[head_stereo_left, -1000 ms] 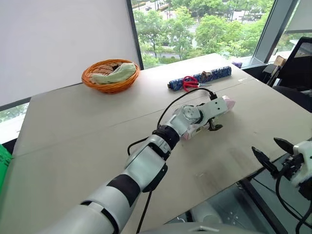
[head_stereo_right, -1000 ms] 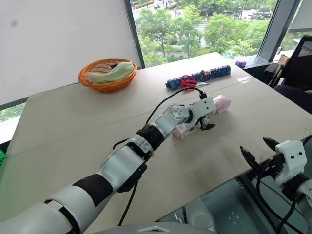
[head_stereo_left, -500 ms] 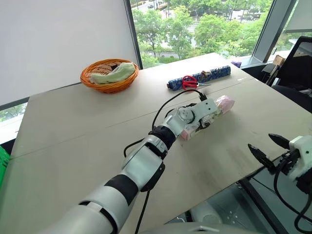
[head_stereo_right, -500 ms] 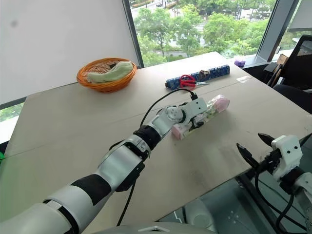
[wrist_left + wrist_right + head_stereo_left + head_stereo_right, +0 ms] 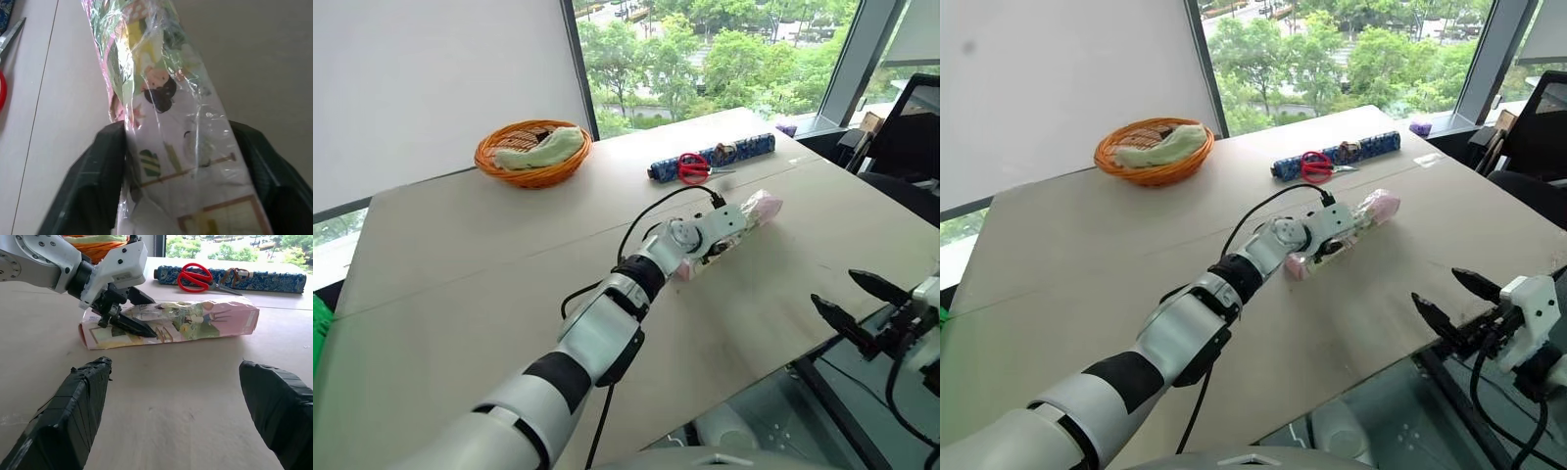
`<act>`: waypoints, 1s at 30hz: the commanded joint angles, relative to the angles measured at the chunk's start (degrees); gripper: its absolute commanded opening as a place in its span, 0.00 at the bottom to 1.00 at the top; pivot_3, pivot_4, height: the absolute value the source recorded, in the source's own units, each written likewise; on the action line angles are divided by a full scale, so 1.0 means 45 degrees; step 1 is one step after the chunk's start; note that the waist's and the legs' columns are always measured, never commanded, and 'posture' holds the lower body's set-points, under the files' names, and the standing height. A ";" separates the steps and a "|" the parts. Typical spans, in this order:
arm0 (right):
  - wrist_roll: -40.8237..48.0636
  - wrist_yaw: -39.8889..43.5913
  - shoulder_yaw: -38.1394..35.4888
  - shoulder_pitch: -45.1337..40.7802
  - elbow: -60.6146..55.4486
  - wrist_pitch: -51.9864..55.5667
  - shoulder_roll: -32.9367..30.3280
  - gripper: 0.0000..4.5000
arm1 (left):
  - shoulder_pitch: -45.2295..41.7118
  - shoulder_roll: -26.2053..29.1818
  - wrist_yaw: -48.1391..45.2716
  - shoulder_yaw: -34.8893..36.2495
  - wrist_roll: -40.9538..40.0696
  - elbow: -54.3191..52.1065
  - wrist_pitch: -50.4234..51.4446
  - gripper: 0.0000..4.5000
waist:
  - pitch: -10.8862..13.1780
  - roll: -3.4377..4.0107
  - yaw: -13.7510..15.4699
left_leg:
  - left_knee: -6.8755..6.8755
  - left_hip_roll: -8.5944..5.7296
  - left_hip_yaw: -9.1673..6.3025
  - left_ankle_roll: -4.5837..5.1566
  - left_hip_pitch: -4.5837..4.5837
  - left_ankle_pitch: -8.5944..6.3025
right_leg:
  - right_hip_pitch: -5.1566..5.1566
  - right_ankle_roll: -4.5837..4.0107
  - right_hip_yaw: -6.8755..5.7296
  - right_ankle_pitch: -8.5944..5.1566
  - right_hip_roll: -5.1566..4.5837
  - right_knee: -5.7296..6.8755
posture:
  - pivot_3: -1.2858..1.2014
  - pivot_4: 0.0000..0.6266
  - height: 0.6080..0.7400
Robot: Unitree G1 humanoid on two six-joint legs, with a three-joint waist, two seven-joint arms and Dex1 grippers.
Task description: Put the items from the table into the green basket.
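Observation:
A long packet (image 5: 761,208) with a pink end and pale patterned wrapping lies on the table (image 5: 460,255), right of centre. My left gripper (image 5: 721,238) reaches across the table and sits over the packet's near half. In the left wrist view its two black fingers (image 5: 110,152) press on both sides of the packet (image 5: 166,98), shut on it. My right gripper (image 5: 835,290) hangs open just past the table's front right edge, with nothing between its fingers. A sliver of the green basket (image 5: 317,328) shows at the far left edge.
Behind the packet lie red-handled scissors (image 5: 693,166) against a dark blue patterned roll (image 5: 749,147). A round orange wicker basket (image 5: 533,152) holding a pale green cloth stands at the back. A black chair (image 5: 911,137) stands beyond the table's right edge.
My left gripper sank onto the packet and its fingers closed in on the wrapping. The packet still lies in the same spot. The right gripper has hardly moved.

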 commanded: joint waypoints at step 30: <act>0.1758 0.1921 0.5300 -0.9711 0.2198 0.2016 -0.0469 1.00 | 0.4063 1.2783 -0.0367 0.7206 -0.1311 -1.1989 0.7579 0.02 | 0.0169 -0.0106 0.3460 | 0.0050 0.0009 0.0013 -0.0015 -0.0389 0.0025 | -0.0518 -0.0103 0.0019 0.0083 -0.0028 0.0104 | 0.55 0.00 1.00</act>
